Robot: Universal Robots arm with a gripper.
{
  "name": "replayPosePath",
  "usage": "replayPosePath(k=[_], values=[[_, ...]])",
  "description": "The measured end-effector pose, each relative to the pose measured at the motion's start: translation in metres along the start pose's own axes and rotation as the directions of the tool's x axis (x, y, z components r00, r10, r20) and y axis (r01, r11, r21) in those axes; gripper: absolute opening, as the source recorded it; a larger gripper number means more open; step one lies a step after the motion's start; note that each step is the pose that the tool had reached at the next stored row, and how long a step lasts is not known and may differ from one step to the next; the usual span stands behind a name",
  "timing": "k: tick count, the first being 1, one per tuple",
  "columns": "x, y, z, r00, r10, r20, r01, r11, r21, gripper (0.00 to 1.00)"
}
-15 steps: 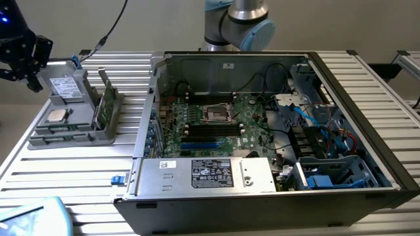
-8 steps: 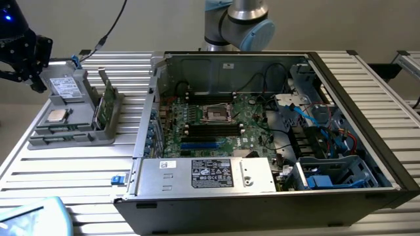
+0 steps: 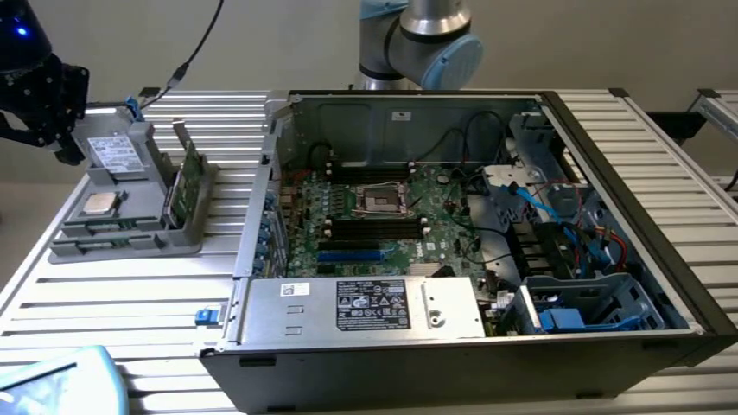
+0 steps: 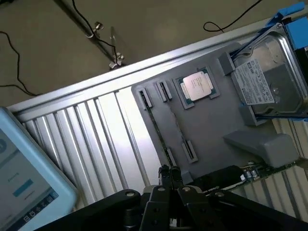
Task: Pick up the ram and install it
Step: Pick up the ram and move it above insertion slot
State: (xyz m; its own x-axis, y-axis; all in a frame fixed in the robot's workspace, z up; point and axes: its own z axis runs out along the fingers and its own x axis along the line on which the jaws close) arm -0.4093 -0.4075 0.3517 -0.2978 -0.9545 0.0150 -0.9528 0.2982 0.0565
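The ram is a thin green stick standing on edge in the grey holder tray, at the exterior view's left of the open computer case. In the wrist view, part of the ram's green edge shows within the tray. My black gripper hangs above the tray's far left corner, apart from the ram. Its fingertips are pressed together, shut on nothing. Black memory slots lie on the motherboard inside the case.
The tray also carries a grey drive with a white label and a square silver processor chip. A light blue tablet lies at the ribbed table's front left. Cables and a power supply crowd the case.
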Motion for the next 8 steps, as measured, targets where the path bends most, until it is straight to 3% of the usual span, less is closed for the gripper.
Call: replayPosePath(k=[4,8], values=[[0.0000,-0.0001,0.0020,0.9973,-0.073,-0.0040,0.073,0.9973,0.0014,0.11],[-0.0001,-0.0002,0.0041,0.9894,-0.145,-0.0083,0.145,0.9894,0.0023,0.11]])
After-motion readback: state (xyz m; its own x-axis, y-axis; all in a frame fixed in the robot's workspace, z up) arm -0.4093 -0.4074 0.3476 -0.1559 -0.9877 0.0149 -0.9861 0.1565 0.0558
